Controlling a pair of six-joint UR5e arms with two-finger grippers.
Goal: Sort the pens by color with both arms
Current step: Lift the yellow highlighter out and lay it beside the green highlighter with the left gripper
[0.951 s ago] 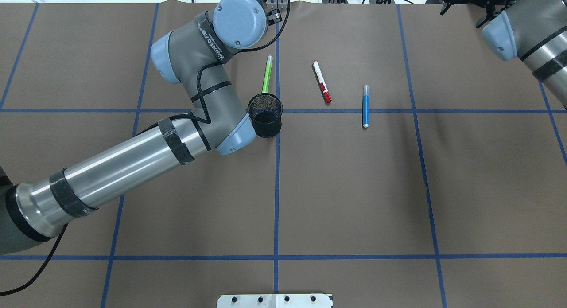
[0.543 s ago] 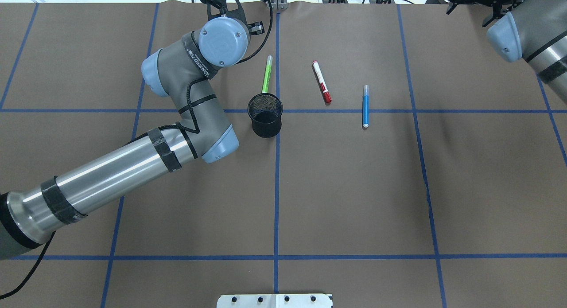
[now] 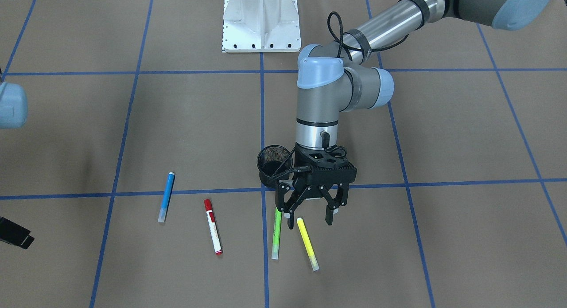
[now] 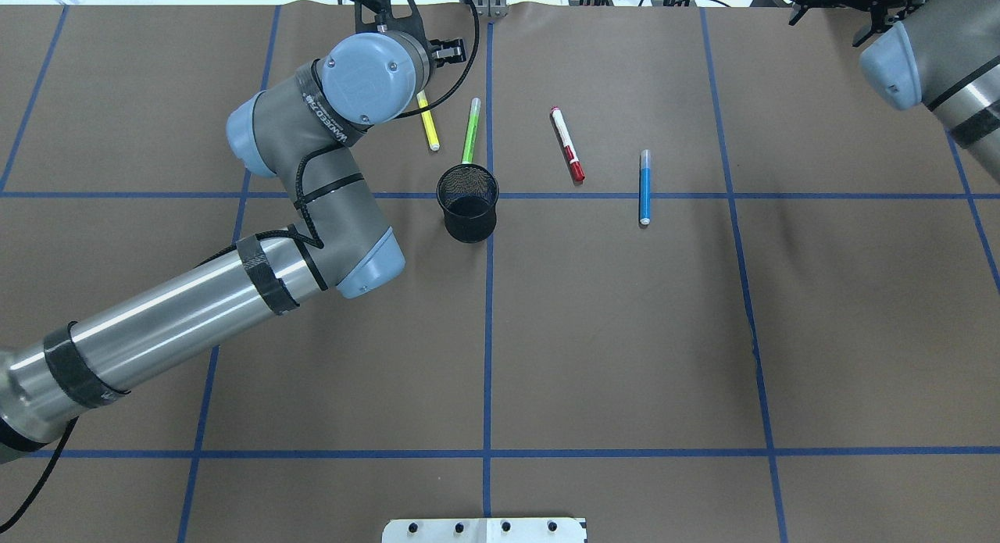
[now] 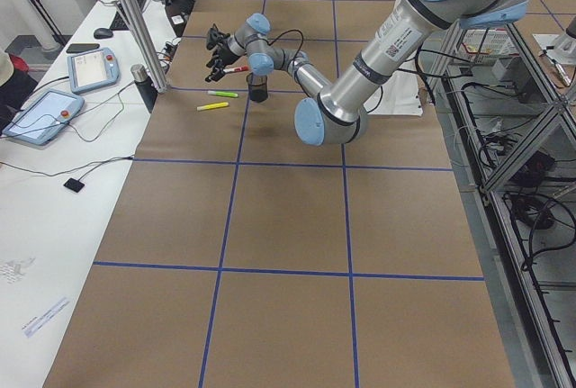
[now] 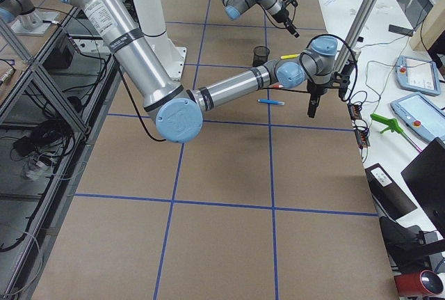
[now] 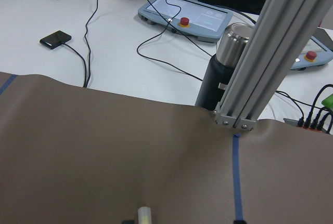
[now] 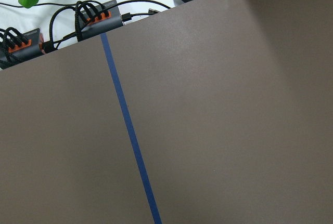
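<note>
Brown paper covers the tabletop; near its edge opposite the robot, the left gripper [image 3: 310, 221] has pulled aside, jaws spread and empty, uncovering a slim yellow marker pen [image 3: 307, 243] beside the lime green marker pen [image 3: 276, 235]. It looks freshly placed. I cannot tell the state of the right gripper [image 6: 311, 108] jaws.

white lettering on left arm [image 4: 336, 215], not legible

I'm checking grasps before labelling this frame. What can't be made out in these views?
- Right gripper: overhead view, cut off by the top edge; open or shut unclear.
- Yellow pen: overhead view, far end hidden by the left arm; the left wrist view shows only its tip.
- Green pen: front view, one end behind the left gripper.
- Cup: overhead view, dark inside; contents unclear.
</note>
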